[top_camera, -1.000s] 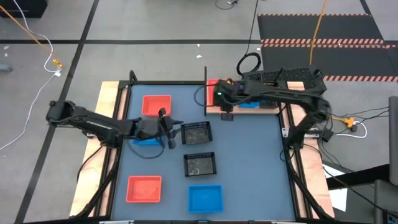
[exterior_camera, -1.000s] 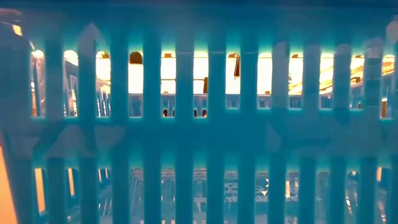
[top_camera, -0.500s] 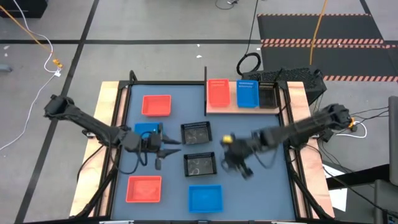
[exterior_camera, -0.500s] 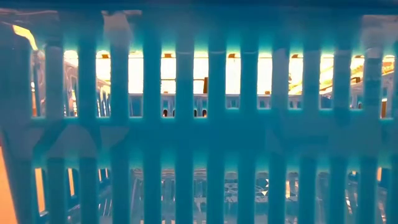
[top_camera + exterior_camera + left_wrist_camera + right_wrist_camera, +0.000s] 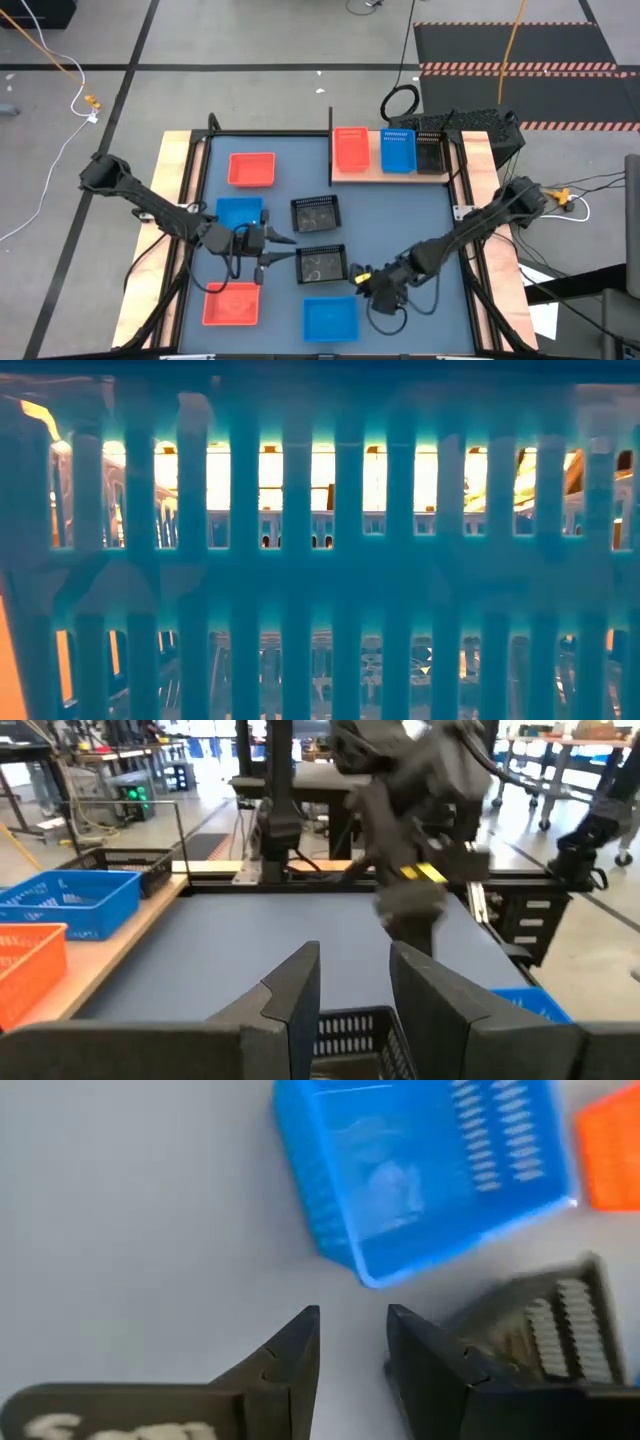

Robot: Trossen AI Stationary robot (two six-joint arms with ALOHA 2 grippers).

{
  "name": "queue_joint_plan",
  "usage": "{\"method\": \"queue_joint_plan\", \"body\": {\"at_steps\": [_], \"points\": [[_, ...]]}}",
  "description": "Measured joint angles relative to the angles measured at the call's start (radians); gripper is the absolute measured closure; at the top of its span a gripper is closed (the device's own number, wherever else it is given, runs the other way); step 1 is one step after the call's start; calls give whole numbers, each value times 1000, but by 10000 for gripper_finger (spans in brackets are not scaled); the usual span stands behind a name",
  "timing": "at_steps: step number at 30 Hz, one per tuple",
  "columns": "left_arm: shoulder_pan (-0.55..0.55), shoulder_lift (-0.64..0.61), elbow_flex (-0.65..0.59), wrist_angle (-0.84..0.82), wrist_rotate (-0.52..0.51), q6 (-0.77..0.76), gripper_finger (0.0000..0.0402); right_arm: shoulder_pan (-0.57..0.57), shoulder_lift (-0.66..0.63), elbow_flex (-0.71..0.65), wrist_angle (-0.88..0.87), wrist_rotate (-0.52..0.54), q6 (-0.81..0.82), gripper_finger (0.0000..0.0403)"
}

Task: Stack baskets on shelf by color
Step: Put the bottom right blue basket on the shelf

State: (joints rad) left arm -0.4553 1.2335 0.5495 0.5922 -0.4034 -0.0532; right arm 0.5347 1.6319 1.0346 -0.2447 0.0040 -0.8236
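Note:
In the high view the shelf [image 5: 365, 176] at the far right carries a red-orange basket [image 5: 350, 150], a blue one [image 5: 398, 151] and a black mesh one [image 5: 432, 153], side by side. Six baskets rest flat on the blue table: red [image 5: 252, 169], blue [image 5: 238, 212], black [image 5: 316, 213], black [image 5: 322, 263], red [image 5: 232, 303], blue [image 5: 330, 318]. My left gripper [image 5: 289, 248] is open, just left of the nearer black basket [image 5: 350, 1025]. My right gripper [image 5: 373, 288] is open above bare table between that black basket [image 5: 545, 1330] and the near blue basket [image 5: 420, 1170].
The near blue basket's slotted wall [image 5: 320, 560] fills the low view and hides the table behind it. A thin black post [image 5: 331, 150] stands at the shelf's left end. Wood strips [image 5: 180, 210] edge the table. Bare table [image 5: 400, 220] lies between the shelf and the black baskets.
My right gripper has left the shelf, where a blue basket now sits between the red and black ones, and has swept across the table toward its near edge, ending beside the near blue basket. My left gripper has moved from over the left blue basket toward the nearer black basket.

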Motion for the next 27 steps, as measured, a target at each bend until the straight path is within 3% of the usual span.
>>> {"method": "queue_joint_plan", "body": {"at_steps": [8, 15, 19, 22, 27], "points": [[-6, -6, 0, -13, -1, -55, 275, 28, 174, 170, 8, 0, -155, 291], [-19, -5, 0, -49, 0, -57, 275, 18, 201, 194, -86, -2, -128, 296], [-13, -5, 0, -50, 0, -49, 275, -8, 194, 189, -80, -19, -82, 343], [-6, -5, 0, -50, 0, -47, 275, -26, 194, 189, -91, -114, -84, 391], [3, -5, 0, -49, 0, -58, 275, -31, 170, 189, -145, -189, -79, 395]]}}
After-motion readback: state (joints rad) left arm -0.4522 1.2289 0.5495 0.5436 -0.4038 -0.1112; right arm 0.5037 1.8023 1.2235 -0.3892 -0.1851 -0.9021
